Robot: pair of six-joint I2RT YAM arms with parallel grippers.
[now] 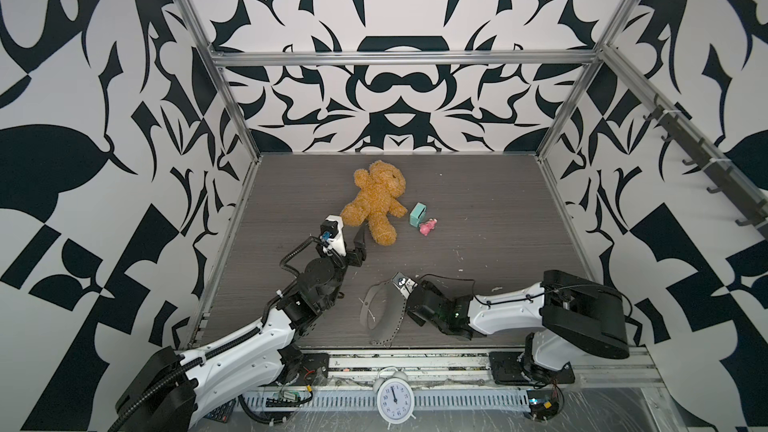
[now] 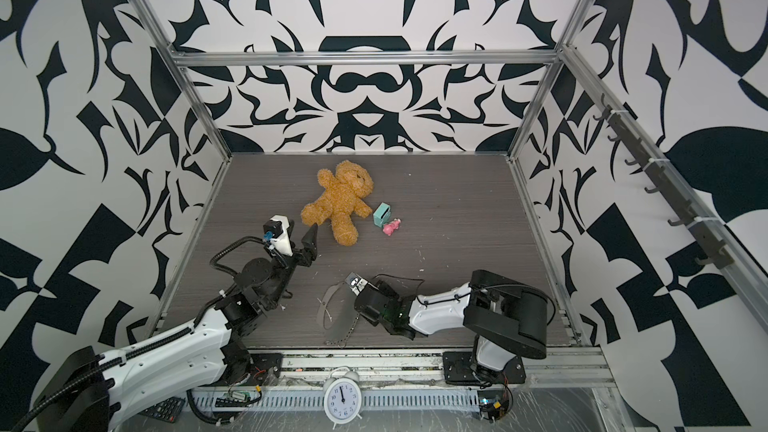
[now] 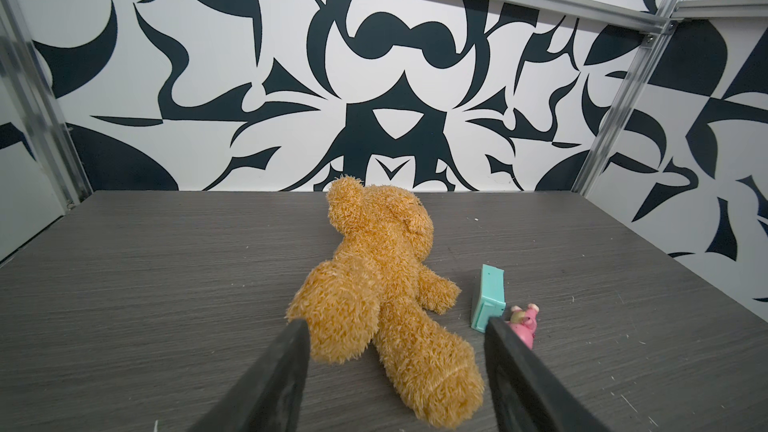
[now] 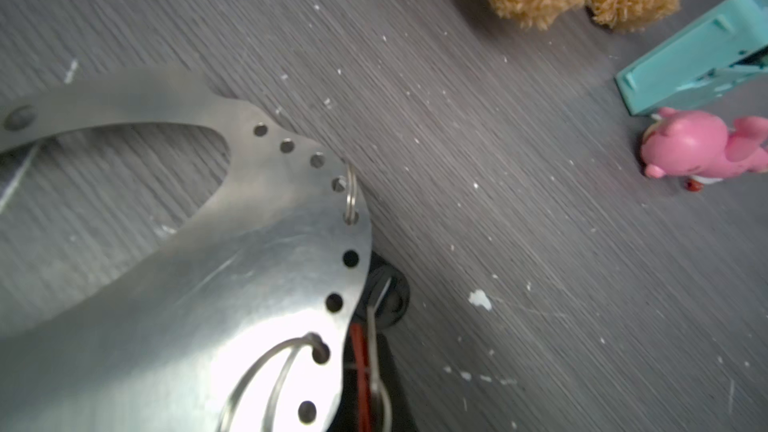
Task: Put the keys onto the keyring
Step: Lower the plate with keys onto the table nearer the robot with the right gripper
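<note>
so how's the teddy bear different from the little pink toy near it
The teddy bear is far bigger than the pink toy. The bear is tan and shaggy; the toy is pink, smooth and glossy. Both lie on the table, not touching.

Teddy bear (image 1: 378, 201), teal box (image 1: 417, 214) just beside pink toy figure (image 1: 428, 227); white alarm clock (image 1: 392, 398) on front rail.
</note>
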